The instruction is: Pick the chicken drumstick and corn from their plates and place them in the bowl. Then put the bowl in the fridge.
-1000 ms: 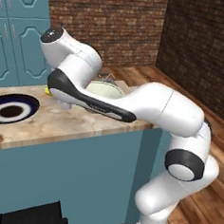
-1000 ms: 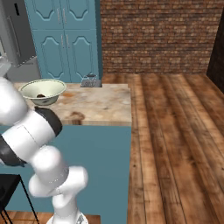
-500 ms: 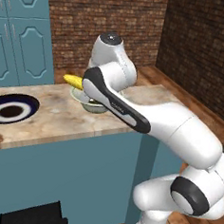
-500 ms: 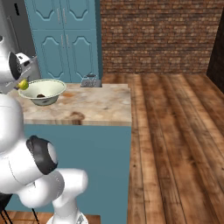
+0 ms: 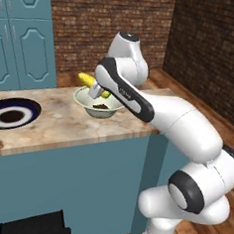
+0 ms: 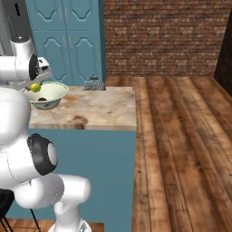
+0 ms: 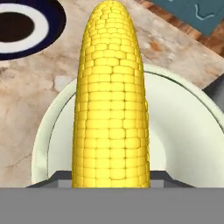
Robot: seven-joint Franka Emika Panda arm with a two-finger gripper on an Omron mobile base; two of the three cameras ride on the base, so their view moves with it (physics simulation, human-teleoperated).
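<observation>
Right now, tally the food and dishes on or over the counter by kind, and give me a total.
Corn cob: 1, held over the bowl
Chicken drumstick: 1, in the bowl
Bowl: 1
Navy-rimmed plate: 1
Total: 4

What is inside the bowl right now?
A small dark piece, the chicken drumstick, lies in the bowl. The corn hangs above it in the gripper, hiding the bowl's middle in the hand view.

Bright, even rendered light, soft faint shadows, no glare, slightly coarse low-resolution textures throughout.
</observation>
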